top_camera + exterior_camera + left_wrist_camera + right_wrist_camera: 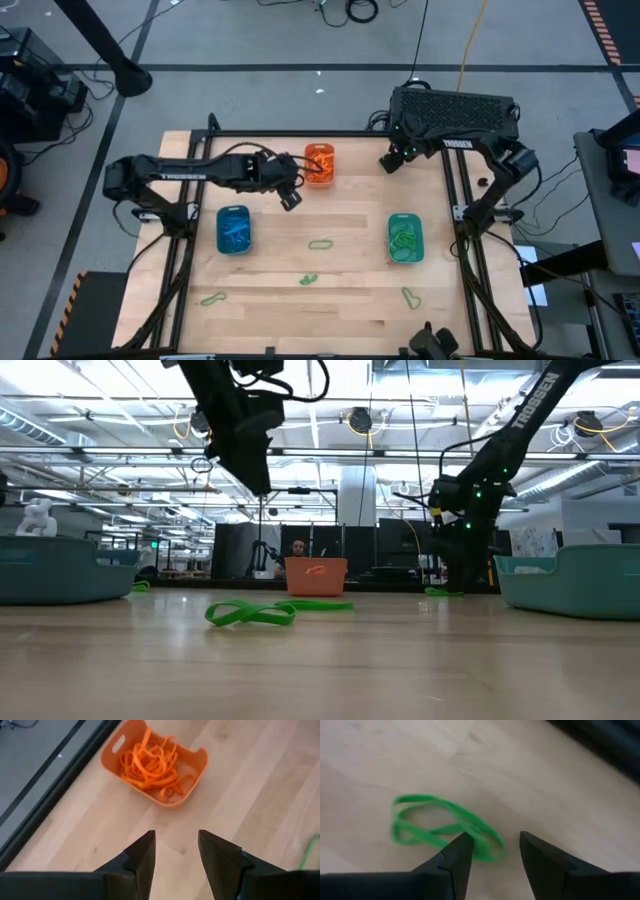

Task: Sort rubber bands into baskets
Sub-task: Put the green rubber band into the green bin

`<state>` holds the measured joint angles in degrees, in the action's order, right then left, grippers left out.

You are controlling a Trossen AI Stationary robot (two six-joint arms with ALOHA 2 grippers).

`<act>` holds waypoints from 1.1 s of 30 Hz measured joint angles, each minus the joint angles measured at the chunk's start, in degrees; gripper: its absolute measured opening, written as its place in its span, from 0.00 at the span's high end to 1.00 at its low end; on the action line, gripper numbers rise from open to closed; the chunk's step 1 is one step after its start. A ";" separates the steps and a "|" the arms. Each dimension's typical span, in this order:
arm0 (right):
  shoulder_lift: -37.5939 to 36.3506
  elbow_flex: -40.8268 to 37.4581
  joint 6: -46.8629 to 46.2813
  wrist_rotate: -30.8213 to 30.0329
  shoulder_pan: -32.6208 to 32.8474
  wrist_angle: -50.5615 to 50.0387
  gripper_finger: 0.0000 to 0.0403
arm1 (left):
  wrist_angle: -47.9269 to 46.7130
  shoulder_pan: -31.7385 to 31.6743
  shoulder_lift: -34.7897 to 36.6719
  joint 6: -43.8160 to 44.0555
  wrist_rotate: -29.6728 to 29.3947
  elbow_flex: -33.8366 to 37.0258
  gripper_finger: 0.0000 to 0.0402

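The orange basket [319,150] stands near the table's far edge, with several orange rubber bands [150,762] inside. My left gripper [291,197] hangs open and empty just to its near-left, above bare wood [176,850]. My right gripper [388,162] is open at the far right, over a green rubber band [440,827] lying flat on the table. One end of that band shows between the fingertips [495,852], the left one right at it. The blue basket [233,212] holds blue bands. The teal basket [404,218] holds green ones.
More green rubber bands lie loose on the wood: one mid-table [320,243], one nearer [310,279], one near-left [213,297], one near-right [410,296]. A black frame [300,132] runs round the table. The right arm's base [480,210] stands at the right edge.
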<state>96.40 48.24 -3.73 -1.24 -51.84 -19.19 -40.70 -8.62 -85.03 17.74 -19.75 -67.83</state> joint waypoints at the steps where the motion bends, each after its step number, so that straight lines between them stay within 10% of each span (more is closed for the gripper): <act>1: 0.20 0.05 -0.04 1.54 -0.04 0.12 0.62 | -0.21 0.17 -0.12 0.00 0.00 0.02 0.61; 11: -1.10 0.05 0.75 3.33 0.20 -4.00 0.98 | 0.18 0.46 -0.12 0.02 -0.07 0.02 0.61; 33: -26.16 0.14 4.44 7.35 5.86 -4.64 1.00 | 21.18 3.64 -2.44 -4.00 1.81 2.62 0.61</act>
<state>70.25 48.38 0.71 6.11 -45.98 -23.84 -19.52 -4.98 -87.46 13.74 -17.93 -65.21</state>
